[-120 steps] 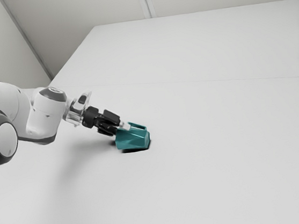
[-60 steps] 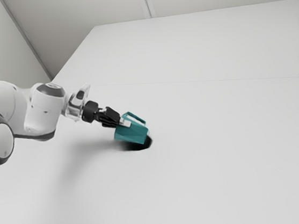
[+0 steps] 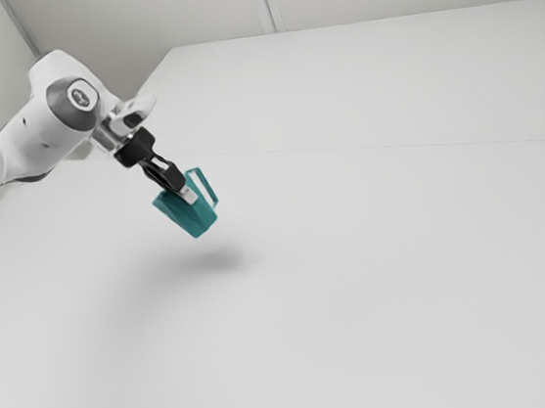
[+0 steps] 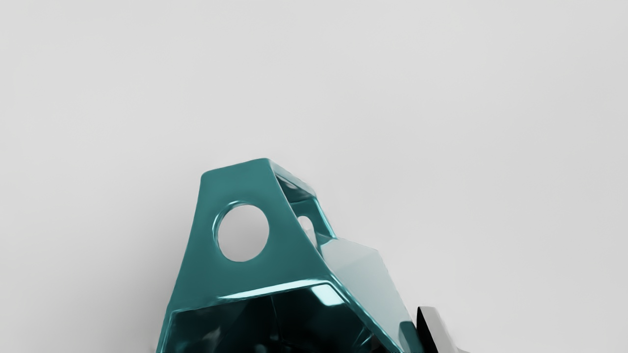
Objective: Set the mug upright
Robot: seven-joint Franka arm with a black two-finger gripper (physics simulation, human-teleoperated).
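My gripper [image 3: 189,194] is raised over the white table [image 3: 391,289] in the exterior view, shut on the teal mug [image 3: 186,218]. The mug hangs tilted in the air, its handle toward the exterior view's right and its lower end pointing down and right. In the wrist view the mug [image 4: 299,267] shows its open mouth and its handle with a round hole. There my gripper [image 4: 408,337] has one fingertip against the outside of the mug's wall; the other is hidden in the dark interior.
The mug's soft shadow lies on the table below it. A raised white panel [image 3: 367,85] stands behind the table, with pale walls around.
The mug has risen off the table in my gripper and moved toward the exterior view's left. It has tipped from lying on its side to a steeper tilt as the arm lifted and turned.
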